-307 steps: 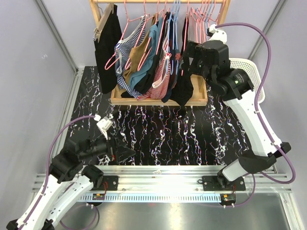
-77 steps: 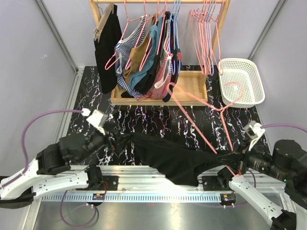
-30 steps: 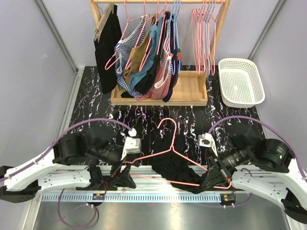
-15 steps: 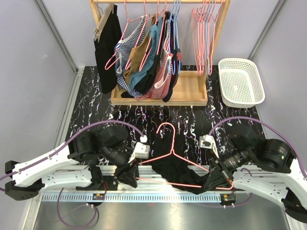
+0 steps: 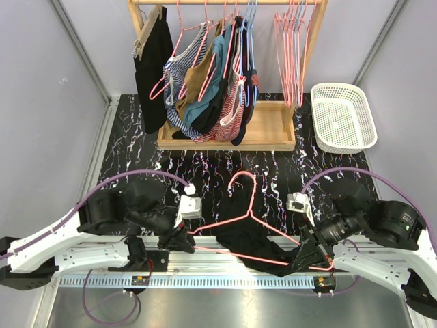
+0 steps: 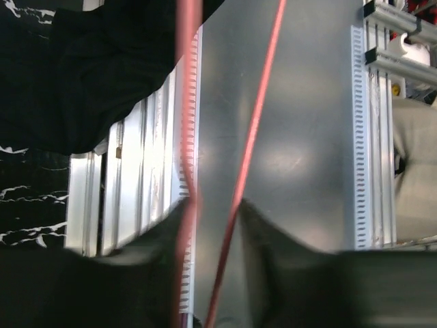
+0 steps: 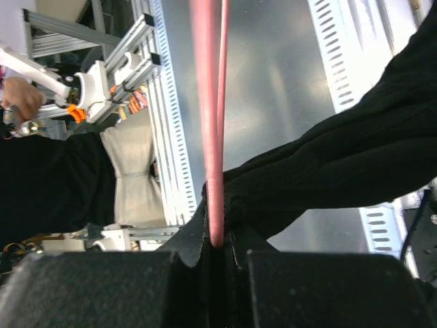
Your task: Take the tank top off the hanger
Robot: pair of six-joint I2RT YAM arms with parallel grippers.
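A pink wire hanger [image 5: 242, 205] is held well above the table's front, its hook pointing toward the rack. The black tank top [image 5: 251, 238] hangs bunched under it, still draped over the right shoulder. At the hanger's left end, my left gripper [image 5: 181, 239] has the two pink wires [image 6: 256, 130] running between its fingers, one against each, and black cloth [image 6: 82, 75] shows at upper left. My right gripper [image 5: 308, 257] is shut at the hanger's right end. There the pink wire [image 7: 207, 102] is pinched in the jaws [image 7: 217, 242] with black fabric [image 7: 341, 164] beside it.
A wooden rack [image 5: 273, 130] at the back holds several garments on hangers [image 5: 212, 75] and a bunch of bare pink hangers [image 5: 290, 48]. A white basket [image 5: 343, 117] stands at back right. An aluminium rail [image 5: 225, 256] runs along the near edge.
My left gripper has gone from wide open to closed around the hanger's left end. The hanger's hook has shifted slightly right. The right gripper has come down from the rack and closed on the hanger's right end.
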